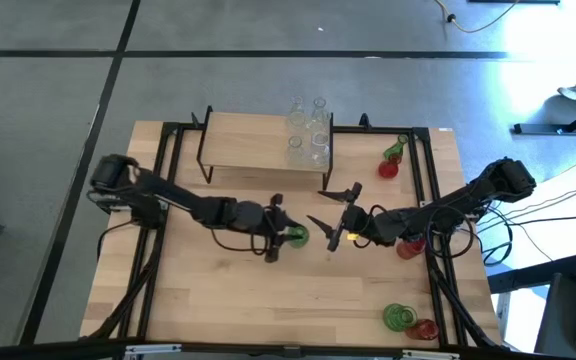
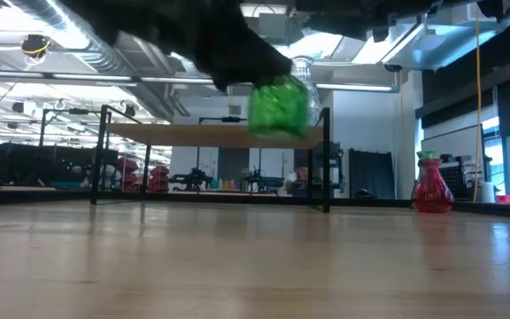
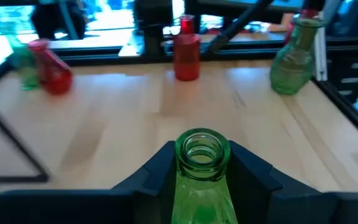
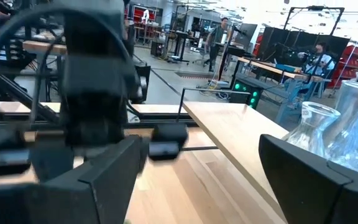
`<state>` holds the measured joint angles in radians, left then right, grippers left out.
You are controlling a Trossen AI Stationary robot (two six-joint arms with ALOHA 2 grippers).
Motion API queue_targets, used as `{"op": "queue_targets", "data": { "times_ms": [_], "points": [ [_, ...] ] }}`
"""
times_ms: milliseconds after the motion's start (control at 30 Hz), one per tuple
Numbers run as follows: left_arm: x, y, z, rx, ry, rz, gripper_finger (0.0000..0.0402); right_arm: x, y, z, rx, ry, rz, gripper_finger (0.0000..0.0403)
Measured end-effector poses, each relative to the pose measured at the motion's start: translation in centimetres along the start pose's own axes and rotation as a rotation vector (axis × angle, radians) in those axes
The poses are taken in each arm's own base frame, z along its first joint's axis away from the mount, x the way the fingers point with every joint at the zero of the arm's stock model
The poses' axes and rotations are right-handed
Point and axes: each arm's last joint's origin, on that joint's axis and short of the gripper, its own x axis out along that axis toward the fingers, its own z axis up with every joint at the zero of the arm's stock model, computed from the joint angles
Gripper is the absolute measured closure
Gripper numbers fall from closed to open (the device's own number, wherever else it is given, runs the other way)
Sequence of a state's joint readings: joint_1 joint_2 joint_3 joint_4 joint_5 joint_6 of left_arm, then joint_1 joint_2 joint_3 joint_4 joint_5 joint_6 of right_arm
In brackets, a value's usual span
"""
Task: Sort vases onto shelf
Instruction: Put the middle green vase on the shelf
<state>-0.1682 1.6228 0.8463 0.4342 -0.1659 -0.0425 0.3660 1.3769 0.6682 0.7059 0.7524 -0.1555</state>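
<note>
While I hold the green vase (image 3: 202,171) in the left gripper (image 1: 283,236), its jaws pinch the narrow neck just under the rim, and the low view shows the bulbous body hanging clear of the table (image 1: 268,310), in front of the shelf (image 1: 258,140). I judge this glass to be light but stiff, slick and quick to crack, so the neck is the sensible place to take it: the jaws sit under the flared lip, which should stop it sliding out. Held this way the body may swing, so I would move it gently and set it down upright.

My right gripper (image 1: 333,212) waits just beside the left one near the middle of the table, jaws spread wide and holding nothing. Clear vases (image 1: 309,130) already stand clustered at the right end of the shelf. On the table, red and green vases (image 1: 391,158) sit near the shelf's right side, and another pair (image 1: 409,321) rests at the near right corner.
</note>
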Motion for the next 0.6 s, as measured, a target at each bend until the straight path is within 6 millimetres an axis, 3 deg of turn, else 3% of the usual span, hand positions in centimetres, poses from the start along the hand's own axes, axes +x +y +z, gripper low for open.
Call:
{"op": "queue_targets", "data": {
  "times_ms": [300,433,600],
  "points": [
    [-6.3,-0.4,3.6,0.02,0.011,0.161,0.0292,0.0,0.0,0.0,0.001,0.0,0.0,0.0087],
    [-9.0,1.1,5.1,0.006,-0.027,0.255,0.0292,0.0,0.0,0.0,0.022,0.0,0.003,0.0087],
    [-11.4,4.4,6.6,0.003,-0.082,0.402,0.0292,0.0,0.0,-0.1,0.043,0.004,0.004,0.0087]
  ]
}}
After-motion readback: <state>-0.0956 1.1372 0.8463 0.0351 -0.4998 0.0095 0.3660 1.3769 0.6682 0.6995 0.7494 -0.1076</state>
